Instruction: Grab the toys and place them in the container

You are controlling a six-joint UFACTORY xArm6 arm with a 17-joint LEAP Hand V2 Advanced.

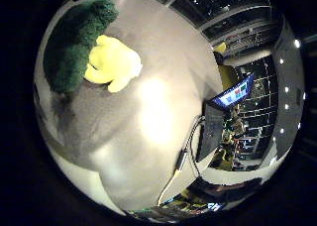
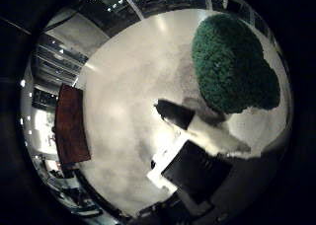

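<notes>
Black and white parts of the hand (image 2: 197,151) reach into the thumb side view, nearest the camera, with one finger stretched out straight over the pale tabletop (image 2: 123,111); the fingers seem open and hold nothing, though only part of the hand shows. Just past that finger lies a fuzzy dark green toy (image 2: 229,69), rounded and bulky, resting on the tabletop and apparently not touched by the hand. The little finger side view shows the same green toy as a long shape, with a soft yellow toy (image 1: 114,62) pressed against its side, the two touching. Both toys lie close together on the finger side of the palm, so the coming grasp would likely have to move toward them and close around one without shoving the other away; the green toy looks the nearer of the two. A dark reddish-brown rectangular thing (image 2: 71,124) lies at the far edge of the tabletop, well apart from the toys; it may be the container, but that cannot be told. An open laptop with a lit screen (image 1: 235,94) stands on the tabletop near its edge. Nothing lies between the hand and the green toy.
</notes>
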